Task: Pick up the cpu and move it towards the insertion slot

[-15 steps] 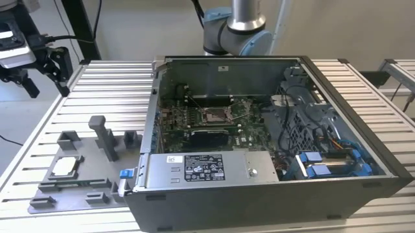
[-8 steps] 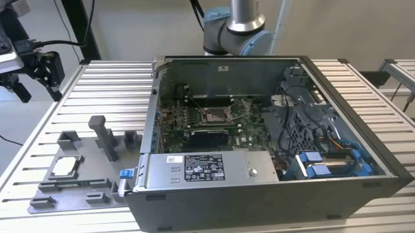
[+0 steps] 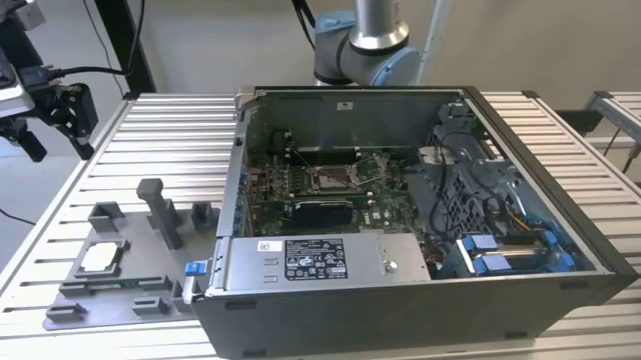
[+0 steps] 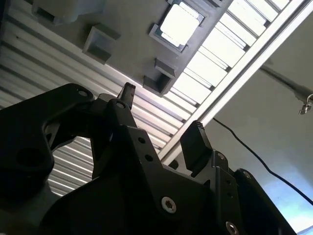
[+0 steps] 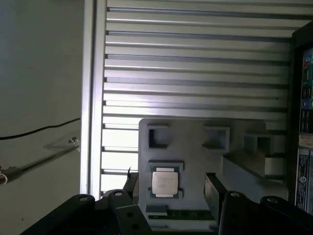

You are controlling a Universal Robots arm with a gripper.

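Exterior view's left: gripper (image 3: 58, 148), fingers spread, clasping nothing, above table (image 3: 170, 142) edge, apart from cpu (image 3: 100, 257). Cpu flat in grey tray (image 3: 130, 225) recess, beside open case (image 3: 401, 315). Slot (image 3: 331, 178) inside case, well apart from cpu.

Seen from my remote station, nothing printed can be read: the black-and-white label (image 3: 314, 259) on the silver power supply (image 3: 401, 259) inside the open computer case (image 3: 401, 315) shows rows of marks too small for me to make out in the exterior view. The small white sticker (image 3: 269, 245) just beside it, the side labels (image 5: 304, 176) on the case edge in the first wrist view and the faint print on the cpu (image 5: 163, 182) in its grey holder (image 5: 190, 152) are equally illegible.
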